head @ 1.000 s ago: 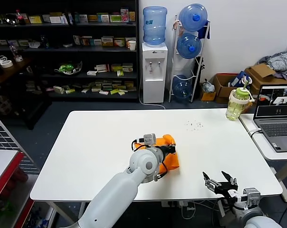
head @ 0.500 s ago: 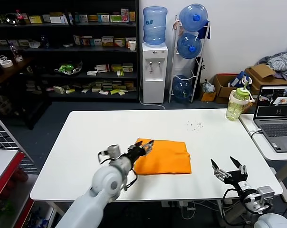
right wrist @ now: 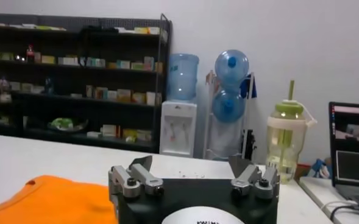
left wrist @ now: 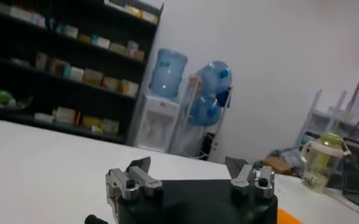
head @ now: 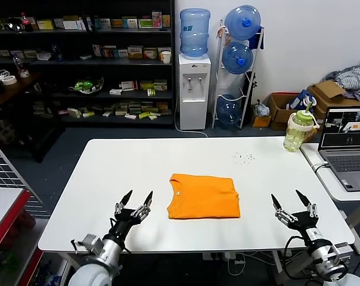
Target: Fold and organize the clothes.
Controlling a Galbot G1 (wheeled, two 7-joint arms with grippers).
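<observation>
Orange T-shirt [head: 204, 196] lies folded flat mid-table [head: 108, 173], nothing touching it. Left gripper [head: 136, 203] sits near the front edge to its left, fingers spread and empty. Right gripper [head: 292, 206] mirrors it, also spread, empty.

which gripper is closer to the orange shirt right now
Left. The left gripper sits just off the orange T-shirt's left edge; the right gripper waits farther out past its right edge.
</observation>
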